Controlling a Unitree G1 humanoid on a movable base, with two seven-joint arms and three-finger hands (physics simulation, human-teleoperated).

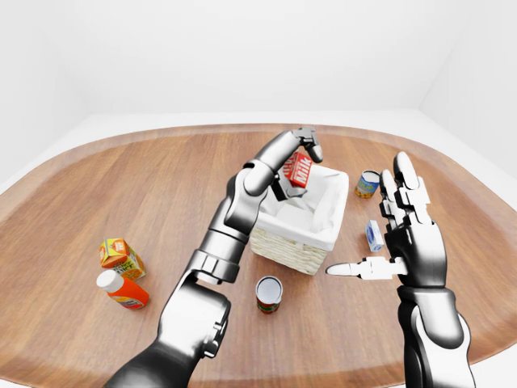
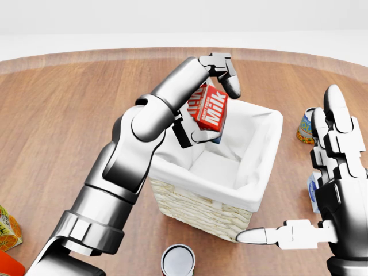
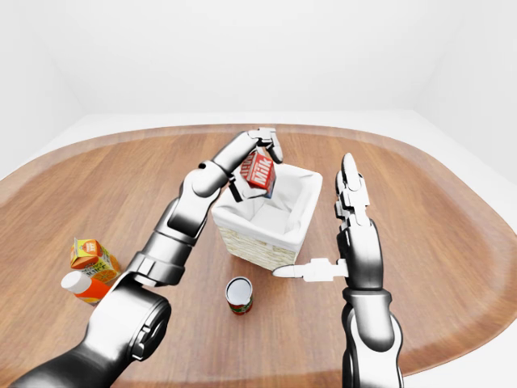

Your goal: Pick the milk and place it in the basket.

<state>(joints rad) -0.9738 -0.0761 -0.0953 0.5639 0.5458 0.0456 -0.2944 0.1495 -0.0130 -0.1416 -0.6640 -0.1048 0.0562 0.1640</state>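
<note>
The red milk carton (image 2: 209, 109) with white "Milk" lettering hangs tilted above the far left corner of the basket. My left hand (image 2: 214, 100) is shut on it, fingers over its top and thumb beneath. The wicker basket (image 2: 198, 204) with a white cloth lining stands in the middle of the head view, its inside showing only the lining. My right hand (image 2: 322, 190) stands open to the right of the basket, fingers upright and thumb pointing left, holding nothing.
A tin can (image 2: 177, 260) stands below the basket. Another can (image 2: 305, 127) and a small blue-white carton (image 1: 373, 236) sit to the basket's right. An orange juice carton (image 1: 120, 257) and an orange bottle (image 1: 121, 289) lie at the left on the round wooden table (image 1: 121, 186).
</note>
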